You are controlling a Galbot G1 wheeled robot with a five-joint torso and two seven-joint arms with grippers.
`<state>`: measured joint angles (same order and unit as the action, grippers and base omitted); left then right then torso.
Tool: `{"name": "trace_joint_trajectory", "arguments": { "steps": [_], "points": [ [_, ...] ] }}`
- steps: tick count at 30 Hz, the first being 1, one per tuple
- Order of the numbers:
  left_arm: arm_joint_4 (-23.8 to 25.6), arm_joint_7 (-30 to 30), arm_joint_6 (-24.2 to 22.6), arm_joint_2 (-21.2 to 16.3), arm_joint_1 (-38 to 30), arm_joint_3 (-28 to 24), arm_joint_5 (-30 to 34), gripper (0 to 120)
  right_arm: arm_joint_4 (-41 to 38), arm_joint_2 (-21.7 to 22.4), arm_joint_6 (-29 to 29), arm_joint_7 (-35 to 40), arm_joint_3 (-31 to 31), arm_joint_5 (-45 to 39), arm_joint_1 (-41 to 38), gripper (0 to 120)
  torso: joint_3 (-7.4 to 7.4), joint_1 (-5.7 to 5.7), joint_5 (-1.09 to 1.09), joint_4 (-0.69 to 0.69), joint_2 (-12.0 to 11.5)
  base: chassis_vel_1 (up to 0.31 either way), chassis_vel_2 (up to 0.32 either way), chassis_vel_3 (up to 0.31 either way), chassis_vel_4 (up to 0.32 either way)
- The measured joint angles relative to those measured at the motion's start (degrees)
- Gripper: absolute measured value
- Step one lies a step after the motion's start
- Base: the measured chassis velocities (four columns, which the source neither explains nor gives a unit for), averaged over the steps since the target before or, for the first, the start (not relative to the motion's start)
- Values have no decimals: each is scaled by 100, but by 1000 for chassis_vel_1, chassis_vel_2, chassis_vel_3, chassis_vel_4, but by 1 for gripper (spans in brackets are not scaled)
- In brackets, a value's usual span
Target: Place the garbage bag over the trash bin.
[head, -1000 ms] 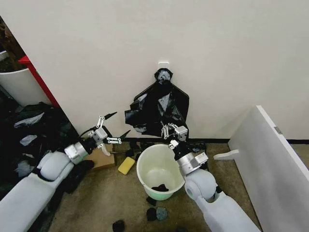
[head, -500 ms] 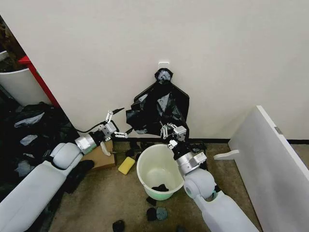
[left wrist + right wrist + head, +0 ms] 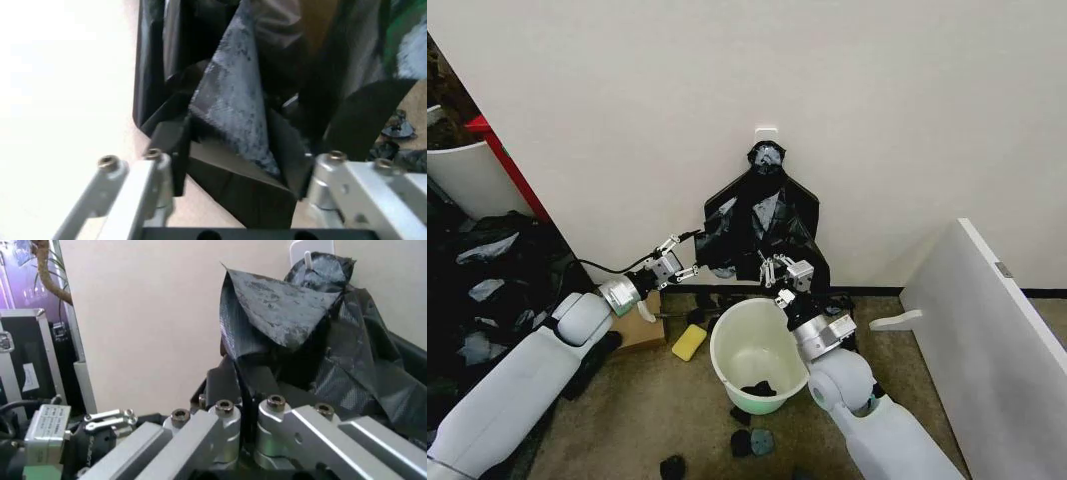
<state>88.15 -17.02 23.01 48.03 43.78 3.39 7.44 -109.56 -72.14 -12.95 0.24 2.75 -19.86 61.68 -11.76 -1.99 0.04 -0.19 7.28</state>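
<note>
Right gripper (image 3: 776,266) jaws are pressed together on the garbage bag (image 3: 762,225); left gripper (image 3: 689,254) jaws are spread around its edge, apparently not clamped. The bag hangs vertically against the wall, above the trash bin (image 3: 757,354), which holds black scraps (image 3: 758,388).

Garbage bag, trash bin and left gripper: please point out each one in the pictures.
garbage bag (image 3: 767,215), head view, on the glossy black sheet hanging on the wall.
trash bin (image 3: 727,330), head view, on the pale rim nearest the yellow sponge.
left gripper (image 3: 690,255), head view, between its open fingertips at the bag's edge.
</note>
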Motion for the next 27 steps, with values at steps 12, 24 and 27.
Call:
{"name": "trace_joint_trajectory", "arguments": {
  "steps": [12, 24, 27],
  "points": [
    [467, 855, -465, 178, 637, 234, 1290, 0, -211, 157, 53, 196, 19, -522, 117, 0, 0, 1, 0, 1, 1, 0, 0, 0, 0],
    [2029, 2000, -790, 1100, 2160, 846, 3362, 0, -1134, 877, 188, 999, -71, -1305, 961, 0, 1, 1, -1, -3, 1, 0, 0, 0, 0],
    [2355, 2114, -820, 1218, 2505, 878, 3411, 0, -1431, 1081, 178, 1231, -154, -1344, 1242, 0, 1, 1, 2, 0, 1, 0, 0, 0, 0]
  ]
}}
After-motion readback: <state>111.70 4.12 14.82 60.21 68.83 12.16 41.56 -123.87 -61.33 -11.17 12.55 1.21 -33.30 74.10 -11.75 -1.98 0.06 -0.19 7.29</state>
